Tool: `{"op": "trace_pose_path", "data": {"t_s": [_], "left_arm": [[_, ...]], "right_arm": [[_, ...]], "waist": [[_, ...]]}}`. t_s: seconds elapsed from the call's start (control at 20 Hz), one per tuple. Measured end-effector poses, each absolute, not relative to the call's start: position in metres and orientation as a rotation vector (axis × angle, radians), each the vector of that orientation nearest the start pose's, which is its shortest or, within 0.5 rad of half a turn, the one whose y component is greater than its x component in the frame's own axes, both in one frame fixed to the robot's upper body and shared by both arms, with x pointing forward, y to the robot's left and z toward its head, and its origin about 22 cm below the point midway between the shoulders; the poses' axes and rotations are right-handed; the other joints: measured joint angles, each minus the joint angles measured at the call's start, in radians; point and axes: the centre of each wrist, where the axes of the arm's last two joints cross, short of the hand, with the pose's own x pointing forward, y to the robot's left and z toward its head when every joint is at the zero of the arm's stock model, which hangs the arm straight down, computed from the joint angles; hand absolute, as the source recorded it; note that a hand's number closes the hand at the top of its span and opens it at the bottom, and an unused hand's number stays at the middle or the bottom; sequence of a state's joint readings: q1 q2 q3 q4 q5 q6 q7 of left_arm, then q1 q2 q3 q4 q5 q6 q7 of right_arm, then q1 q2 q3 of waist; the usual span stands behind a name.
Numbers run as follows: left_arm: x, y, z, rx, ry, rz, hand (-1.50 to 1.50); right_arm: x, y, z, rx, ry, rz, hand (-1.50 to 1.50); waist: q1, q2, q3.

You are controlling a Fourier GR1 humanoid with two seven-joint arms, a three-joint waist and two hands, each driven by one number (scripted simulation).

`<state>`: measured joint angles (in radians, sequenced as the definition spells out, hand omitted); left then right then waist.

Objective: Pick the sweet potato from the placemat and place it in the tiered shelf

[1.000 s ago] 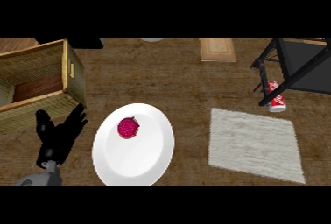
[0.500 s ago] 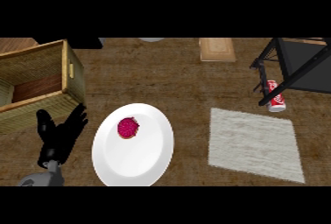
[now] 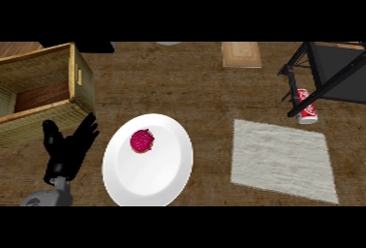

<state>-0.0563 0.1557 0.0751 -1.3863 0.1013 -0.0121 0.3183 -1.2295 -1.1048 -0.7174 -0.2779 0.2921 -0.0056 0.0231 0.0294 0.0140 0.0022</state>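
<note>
left hand (image 3: 68, 154) — fingers spread, holding nothing | magenta lump (image 3: 142, 141) on white plate (image 3: 154, 179) just beside hand

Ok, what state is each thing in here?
Left hand: open, resting, holds nothing.
Magenta fruit: lying on the plate, not held.
Plate: flat on the counter.
Placemat: flat, nothing on it.
Basket: open at the top.
Tiered shelf: standing, partly out of view.
Can: beside the shelf's leg, untouched.

Glossy white plate (image 3: 154, 179) — woven wicker basket (image 3: 43, 72) — rough cloth placemat (image 3: 282, 160).
</note>
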Motion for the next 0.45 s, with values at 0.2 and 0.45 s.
{"op": "trace_pose_path", "data": {"t_s": [0.2, 0.45], "left_arm": [[0.253, 0.287, -0.023, 0.088, -1.130, 0.029, 0.00], [0.245, 0.287, -0.029, 0.083, -1.127, 0.031, 0.00]], "right_arm": [[0.288, -0.571, 0.342, -0.797, -1.677, -0.562, -1.50], [0.250, -0.599, 0.336, -0.770, -1.674, -0.563, -1.50]], "waist": [[-0.004, 0.001, 0.001], [-0.004, 0.001, 0.003]]}}
